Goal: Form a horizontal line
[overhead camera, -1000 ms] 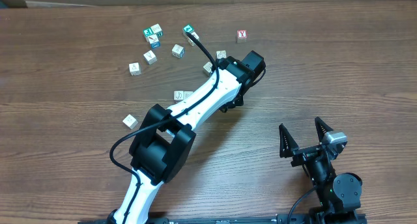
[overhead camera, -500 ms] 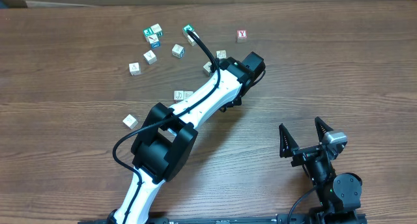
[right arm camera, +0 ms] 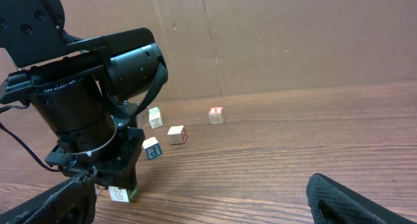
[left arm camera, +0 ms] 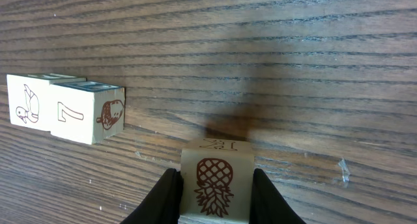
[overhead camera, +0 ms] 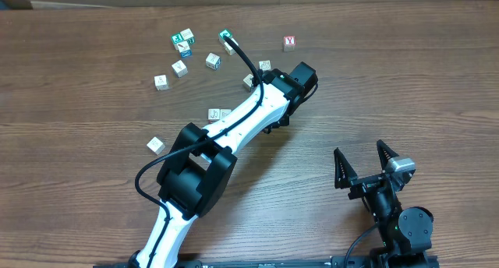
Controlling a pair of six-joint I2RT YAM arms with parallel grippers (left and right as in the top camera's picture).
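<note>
My left gripper [left arm camera: 215, 176] is shut on a pale pineapple cube [left arm camera: 215, 185], held low over the table. In the right wrist view the same cube [right arm camera: 119, 193] shows a "2" face under the left arm. Up and to the left of it in the left wrist view, two pale cubes touch side to side: a bird cube [left arm camera: 27, 102] and a "7" cube [left arm camera: 79, 112]. A gap of bare wood separates them from the held cube. From overhead that pair [overhead camera: 218, 114] peeks out beside the left arm, whose fingers are hidden. My right gripper [overhead camera: 360, 153] stands open and empty, near the front edge.
Loose pale cubes lie at the back [overhead camera: 179, 67] [overhead camera: 212, 61] [overhead camera: 161, 82] [overhead camera: 264, 65], and one sits nearer the front [overhead camera: 155, 144]. Teal-faced cubes [overhead camera: 181, 40] [overhead camera: 226, 37] and a red "Y" cube [overhead camera: 289, 41] lie along the far side. A cardboard wall [right arm camera: 293, 35] backs the table.
</note>
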